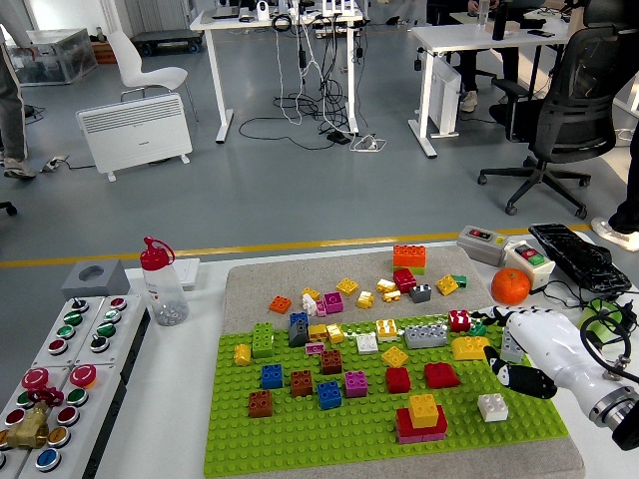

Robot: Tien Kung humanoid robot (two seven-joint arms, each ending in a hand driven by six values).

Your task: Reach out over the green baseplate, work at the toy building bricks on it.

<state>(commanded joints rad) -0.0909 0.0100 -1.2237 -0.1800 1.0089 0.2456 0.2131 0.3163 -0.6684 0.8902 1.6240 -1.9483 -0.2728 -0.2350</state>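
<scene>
You see the right hand over the right edge of the green baseplate, fingers loosely apart and gripping nothing. A white brick sits on the baseplate just below the fingertips. A yellow brick stands stacked on a red and pink base near the baseplate's front edge. An orange rests beyond the far right corner.
</scene>
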